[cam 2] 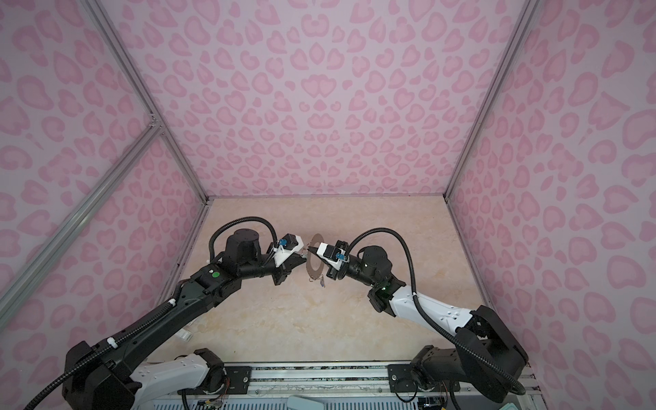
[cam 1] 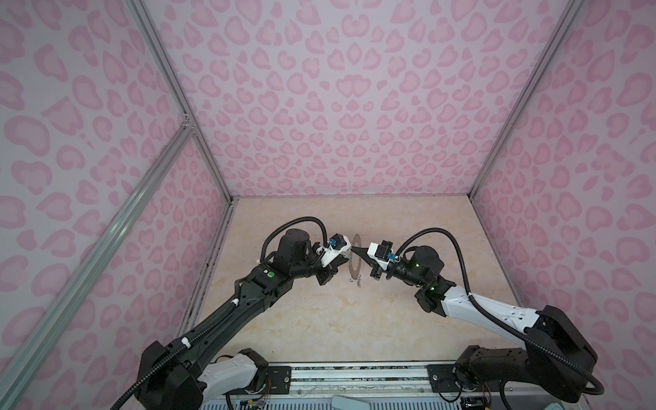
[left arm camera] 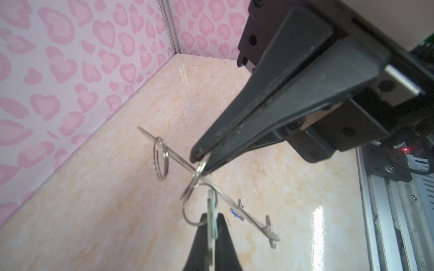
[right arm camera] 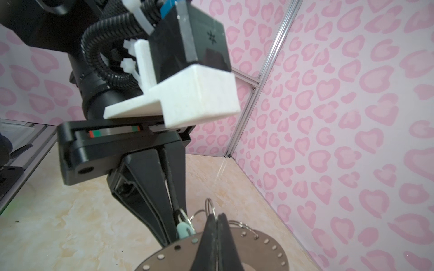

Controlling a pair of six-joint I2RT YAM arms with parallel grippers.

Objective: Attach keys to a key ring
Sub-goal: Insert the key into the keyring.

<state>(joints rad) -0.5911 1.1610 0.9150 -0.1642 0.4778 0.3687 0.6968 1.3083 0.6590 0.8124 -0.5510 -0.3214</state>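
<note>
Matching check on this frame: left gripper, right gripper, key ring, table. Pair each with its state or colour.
Things:
A. left gripper
B. right gripper
C. key ring
D. table

States:
1. beige marble pattern
2. shut on the mint green key
3. grey, small holes round its rim
4. shut at the key ring's rim

Pairs: A-2; B-4; C-3; D-1

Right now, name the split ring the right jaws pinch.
The middle split ring, in the jaws of the right gripper. The outer split ring hangs free; the third split ring sits by the mint green key.
</note>
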